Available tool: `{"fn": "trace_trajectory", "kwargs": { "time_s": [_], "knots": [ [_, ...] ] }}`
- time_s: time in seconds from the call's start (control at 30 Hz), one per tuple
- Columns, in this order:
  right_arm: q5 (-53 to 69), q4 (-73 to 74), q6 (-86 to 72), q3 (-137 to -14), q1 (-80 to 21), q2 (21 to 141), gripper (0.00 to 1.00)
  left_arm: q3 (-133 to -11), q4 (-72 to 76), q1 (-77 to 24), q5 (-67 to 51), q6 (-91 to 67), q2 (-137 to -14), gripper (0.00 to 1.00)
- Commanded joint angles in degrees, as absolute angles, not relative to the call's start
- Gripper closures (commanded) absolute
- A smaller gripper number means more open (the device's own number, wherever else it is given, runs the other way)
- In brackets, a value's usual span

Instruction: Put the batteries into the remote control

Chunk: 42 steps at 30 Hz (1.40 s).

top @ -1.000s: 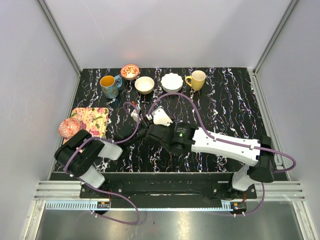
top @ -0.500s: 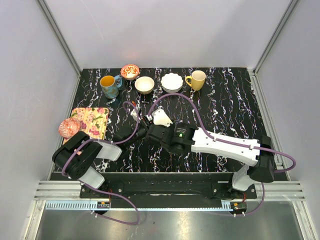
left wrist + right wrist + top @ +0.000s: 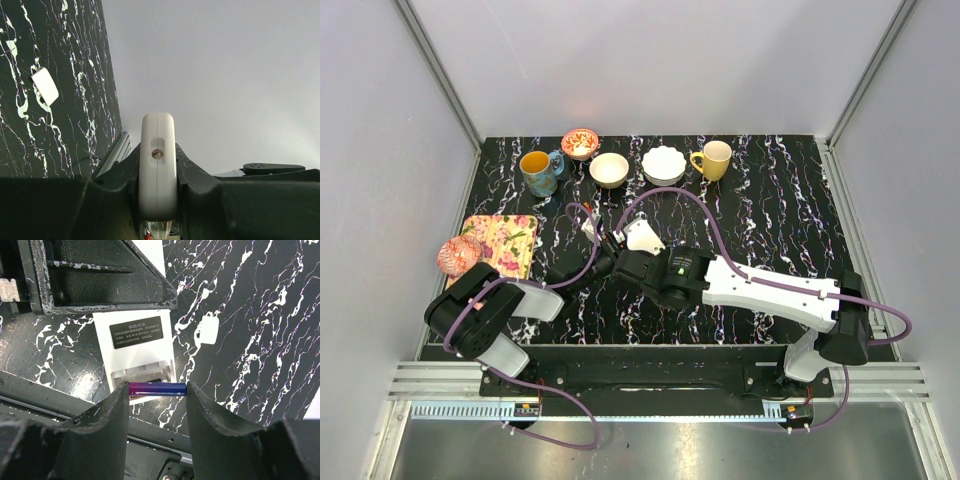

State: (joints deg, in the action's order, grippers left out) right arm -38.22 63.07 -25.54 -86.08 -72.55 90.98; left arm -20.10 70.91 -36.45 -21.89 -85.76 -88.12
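Note:
The remote control (image 3: 136, 335) is white back up, with a black label and its battery compartment (image 3: 142, 374) open. My left gripper (image 3: 158, 150) is shut on the remote's sides; the left wrist view shows the remote edge-on. My right gripper (image 3: 156, 396) is shut on a purple-blue battery (image 3: 157, 389), gripped end to end. The battery hangs crosswise just over the open compartment. Something dark lies in the compartment behind it; I cannot tell what. From above, the remote (image 3: 642, 235) shows at mid-table where the two grippers meet.
The white battery cover (image 3: 208, 329) lies on the black marbled table to the right of the remote. At the back stand a blue mug (image 3: 538, 170), several bowls (image 3: 609, 169) and a yellow mug (image 3: 714, 159). A floral cloth (image 3: 503, 240) lies at the left.
The left arm's elbow has shifted slightly to the left. Both grippers, the remote and the battery stay where they were.

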Motion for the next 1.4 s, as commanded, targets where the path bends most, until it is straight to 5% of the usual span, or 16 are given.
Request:
{"fn": "trace_trajectory", "kwargs": {
  "time_s": [0.0,1.37],
  "knots": [
    [-38.2,63.6,-26.3,-86.4,-73.0,90.6,0.92,-20.3,95.4,-36.7,-21.1,-85.4,-86.0,1.00],
    [-40.7,64.5,-27.5,-87.6,-73.1,91.8,0.49,-19.9,95.4,-37.3,-21.1,-85.2,-85.6,1.00]
  ]
}}
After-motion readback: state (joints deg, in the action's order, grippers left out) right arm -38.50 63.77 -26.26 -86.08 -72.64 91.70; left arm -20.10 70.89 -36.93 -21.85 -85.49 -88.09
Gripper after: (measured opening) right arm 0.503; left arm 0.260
